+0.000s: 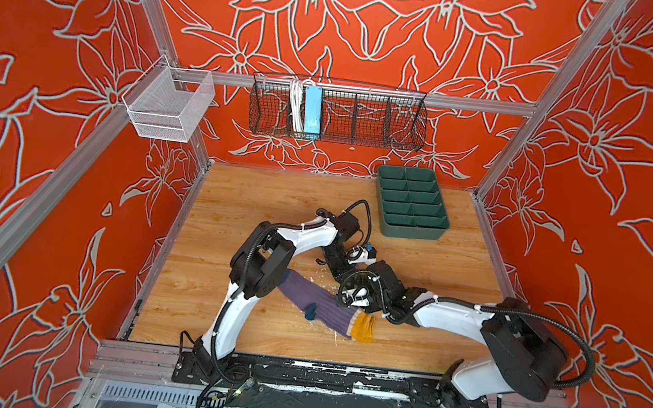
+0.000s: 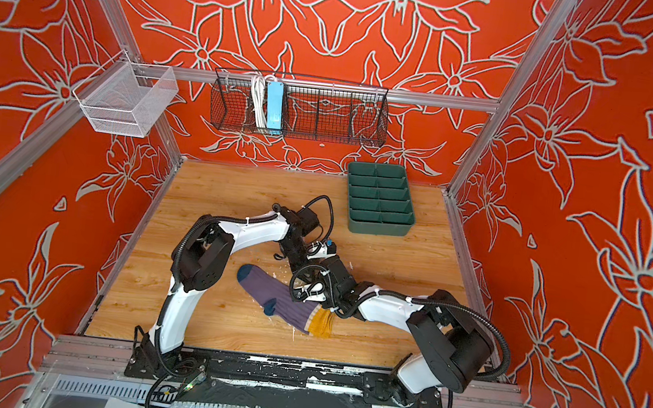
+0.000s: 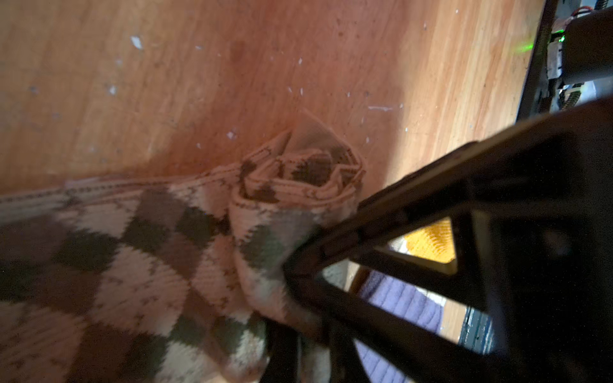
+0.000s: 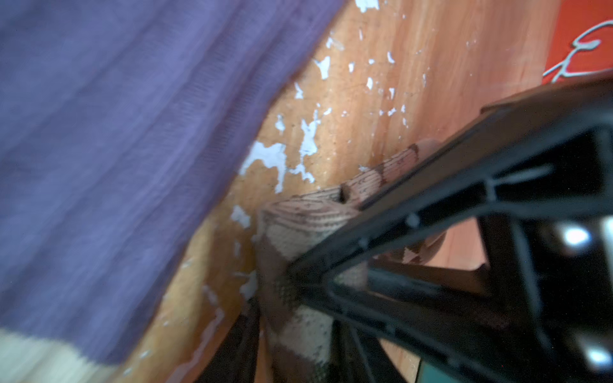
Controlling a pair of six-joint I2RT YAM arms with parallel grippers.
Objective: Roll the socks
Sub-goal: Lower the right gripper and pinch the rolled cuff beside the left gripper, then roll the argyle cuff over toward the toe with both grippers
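**Insp. A:** Left side first. What do we have?

**Insp. B:** We find the left gripper (image 3: pixel 288 293) clamped nearly shut on the rolled end of the beige knit argyle sock (image 3: pixel 149 265) w/ brown-olive diamonds. The unrolled length trails flat on the wooden table (image 1: pixel 232 211). In both top views this sock is hidden under the two wrists, approx. mid-table.

**Insp. A:** Next over?

**Insp. B:** The ribbed purple sock (image 1: pixel 317 302) (image 2: pixel 285 296) has a navy toe and heel and a mustard cuff. It lies flat and unrolled on a diagonal, toe near the left arm's elbow, cuff under the right wrist. Neither claw has it.

**Insp. A:** Right claw?

**Insp. B:** The right gripper (image 4: pixel 272 298) is partly closed w/ argyle fabric bunched between its jaws. We read that as a grip on the roll's other end.

**Insp. A:** Handling?

**Insp. B:** It is soft, light, limp knit, so no breakage risk. We judge the roll will prob. slacken if released. We recommend pinching all layers at both roll ends, not one ply.

**Insp. A:** Markings?

**Insp. B:** None legible on the socks, the claws, or the dark green divided plastic tray (image 1: pixel 413 232) at rear right.
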